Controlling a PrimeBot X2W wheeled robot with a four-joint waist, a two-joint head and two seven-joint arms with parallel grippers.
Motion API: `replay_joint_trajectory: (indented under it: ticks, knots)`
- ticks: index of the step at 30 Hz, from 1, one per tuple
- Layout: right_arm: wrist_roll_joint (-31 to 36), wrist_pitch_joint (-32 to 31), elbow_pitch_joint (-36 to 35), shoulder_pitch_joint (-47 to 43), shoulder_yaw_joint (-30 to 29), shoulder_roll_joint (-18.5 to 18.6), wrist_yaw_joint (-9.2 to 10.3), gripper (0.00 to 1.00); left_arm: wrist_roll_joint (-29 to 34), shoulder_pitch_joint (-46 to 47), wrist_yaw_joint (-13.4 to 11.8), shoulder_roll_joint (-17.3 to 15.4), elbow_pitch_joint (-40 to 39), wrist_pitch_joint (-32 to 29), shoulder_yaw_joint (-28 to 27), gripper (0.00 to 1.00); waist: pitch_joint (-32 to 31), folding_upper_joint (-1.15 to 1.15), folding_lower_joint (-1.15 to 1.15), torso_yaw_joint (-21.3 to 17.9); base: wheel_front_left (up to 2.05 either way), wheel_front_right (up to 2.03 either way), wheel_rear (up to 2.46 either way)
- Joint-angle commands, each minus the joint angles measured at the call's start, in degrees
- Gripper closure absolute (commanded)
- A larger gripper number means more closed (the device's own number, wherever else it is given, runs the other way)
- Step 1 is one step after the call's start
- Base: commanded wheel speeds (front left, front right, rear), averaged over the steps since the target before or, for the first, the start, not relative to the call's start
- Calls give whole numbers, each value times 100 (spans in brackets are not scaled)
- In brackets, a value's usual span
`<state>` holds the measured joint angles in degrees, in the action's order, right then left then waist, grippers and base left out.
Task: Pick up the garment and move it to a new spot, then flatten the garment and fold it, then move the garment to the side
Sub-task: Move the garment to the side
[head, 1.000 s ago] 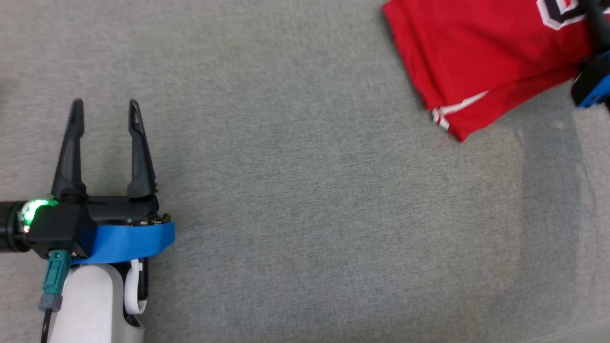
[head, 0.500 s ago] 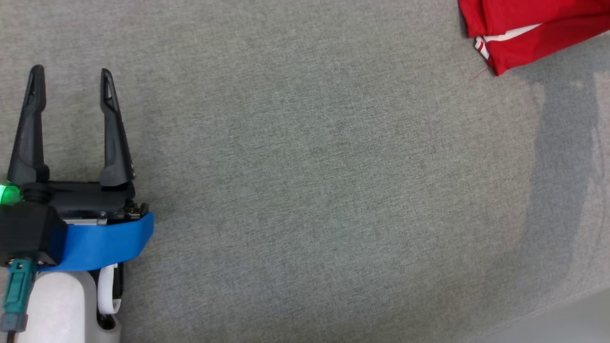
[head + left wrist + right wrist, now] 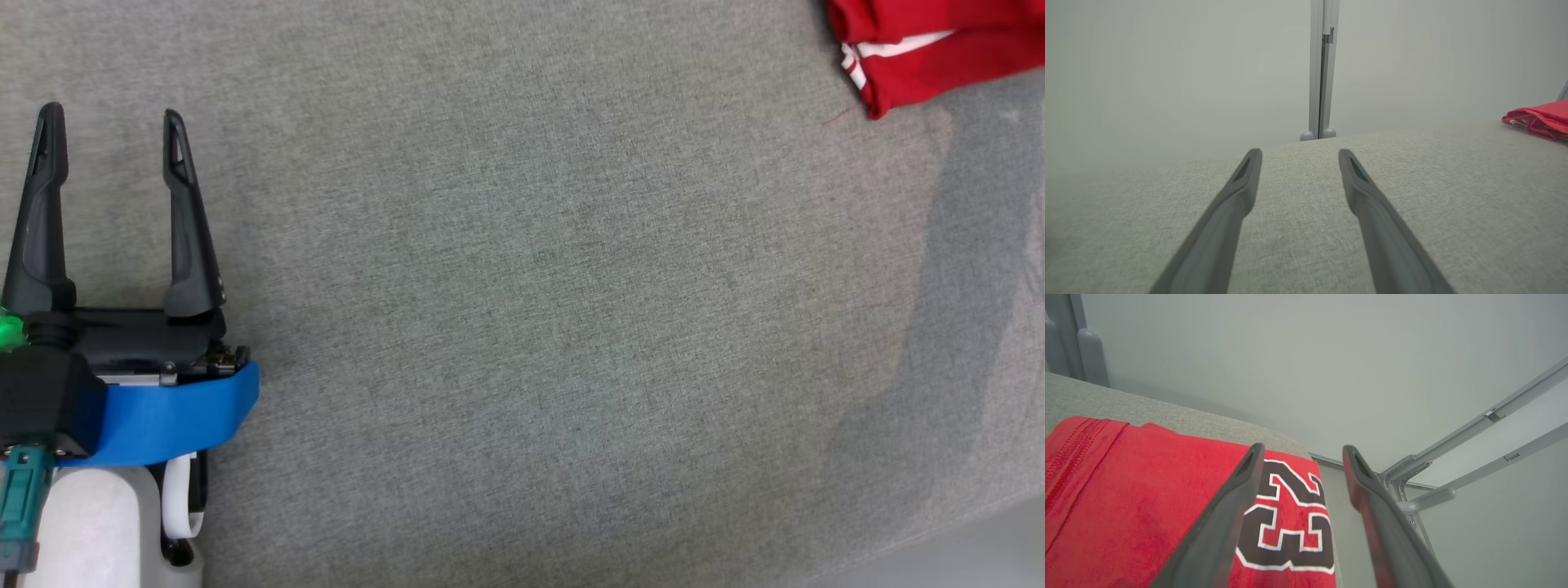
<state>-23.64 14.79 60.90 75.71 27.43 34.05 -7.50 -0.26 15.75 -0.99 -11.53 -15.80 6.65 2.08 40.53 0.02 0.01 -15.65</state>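
The left tool (image 3: 111, 114) hovers at the lower left of the head view with its jaws wide apart and nothing between them, a blue band (image 3: 171, 412) around its wrist; its own camera shows the left tool (image 3: 1299, 152) low over bare grey worktop (image 3: 1298, 245), pointing toward a pale post (image 3: 1323, 69) against the wall (image 3: 1167, 73). The right tool (image 3: 1303, 447) also has its jaws apart, gripping nothing, poised above the red garment (image 3: 1147, 490) with the black, white-edged "23" (image 3: 1286, 522) showing between and just beneath them, beside a grey frame (image 3: 1453, 457). The garment (image 3: 922, 49) lies folded at the far right of the worktop (image 3: 531, 286), well apart from the left tool, a white stripe along its hem; from the left wrist the garment (image 3: 1541, 118) is a low red heap at the right edge
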Motion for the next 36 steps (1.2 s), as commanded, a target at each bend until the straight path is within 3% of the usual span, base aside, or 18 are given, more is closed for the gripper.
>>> replay_joint_trajectory:
  ticks: [1, 11, 22, 36]
  knots:
    - [70, 42, 71, 100, -73, -31, 1, 0, -49, -1, -34, 9, 87, 66, -38, 0, -75, -2, -1, 28, 0, 0, 0]
    - [303, 45, -943, -674, -744, -281, 0, 0, -326, -292, -144, 215, 697, 431, -55, 0, -803, -2, -1, 310, 0, 0, 0]
    - [781, 42, -2615, -2552, -1422, -1162, 0, 0, -672, -792, -135, 444, 1483, 728, -38, 0, -1915, -2, -1, 999, 0, 0, 0]
    - [815, 43, -3566, -4826, -1904, -1947, 0, 0, -899, -1194, -60, 552, 2223, 834, 5, 0, -2793, -2, -1, 1507, 0, 0, 0]
